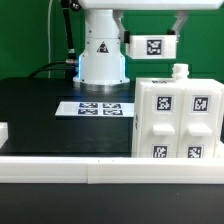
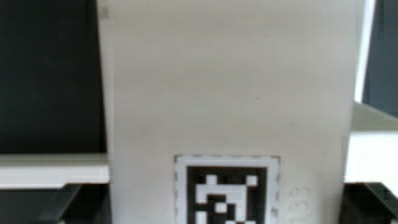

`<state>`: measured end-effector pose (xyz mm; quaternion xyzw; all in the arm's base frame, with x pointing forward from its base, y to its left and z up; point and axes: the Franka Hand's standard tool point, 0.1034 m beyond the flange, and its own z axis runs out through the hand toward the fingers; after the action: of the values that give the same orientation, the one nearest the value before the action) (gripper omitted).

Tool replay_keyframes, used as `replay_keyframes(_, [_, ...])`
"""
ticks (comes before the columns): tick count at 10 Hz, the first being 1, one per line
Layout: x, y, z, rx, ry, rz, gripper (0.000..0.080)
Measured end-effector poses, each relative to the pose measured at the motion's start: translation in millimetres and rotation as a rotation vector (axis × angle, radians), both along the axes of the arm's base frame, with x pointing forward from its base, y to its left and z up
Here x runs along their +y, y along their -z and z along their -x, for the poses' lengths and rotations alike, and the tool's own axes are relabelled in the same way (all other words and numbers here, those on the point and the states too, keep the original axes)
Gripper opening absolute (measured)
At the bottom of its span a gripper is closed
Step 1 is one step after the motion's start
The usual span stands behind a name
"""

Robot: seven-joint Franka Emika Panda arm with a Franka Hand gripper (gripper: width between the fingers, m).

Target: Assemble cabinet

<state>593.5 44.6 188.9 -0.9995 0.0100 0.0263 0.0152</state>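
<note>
The cabinet (image 1: pixel 176 120), a large white box with two tagged doors on its front face, stands on the black table at the exterior view's right, with a small white knob (image 1: pixel 180 70) on top. My gripper (image 1: pixel 168 34) hangs high above the cabinet and is shut on a white tagged panel (image 1: pixel 151 45), held in the air clear of the cabinet. In the wrist view the panel (image 2: pixel 214 100) fills the middle as a long white slab with a marker tag near my gripper (image 2: pixel 222 208). The dark fingers (image 2: pixel 43 206) press on both its sides.
The white robot base (image 1: pixel 101 50) with a triangle sticker stands at the back. The marker board (image 1: pixel 98 107) lies in front of it. A white rail (image 1: pixel 60 165) runs along the table's front edge. A small white piece (image 1: pixel 3 131) sits at the exterior view's far left.
</note>
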Motion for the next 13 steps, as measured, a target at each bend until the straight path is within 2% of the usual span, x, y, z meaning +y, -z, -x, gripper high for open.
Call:
replay_keyframes(1, [6.9, -3.4, -1.0, -0.001, 0.011, 0.000, 0.0558])
replay_keyframes(3, [3.7, -0.6, -0.3, 0.002, 0.008, 0.001, 0.0558])
replay_keyframes(5, [10.7, 5.4, 1.0, -0.015, -0.004, 0.002, 0.0558])
replay_keyframes(9, [24.8, 11.5, -18.2, -0.024, -0.022, 0.003, 0.0558])
replay_keyframes(13, [27.7, 11.6, -20.1, -0.030, -0.026, 0.002, 0.0558])
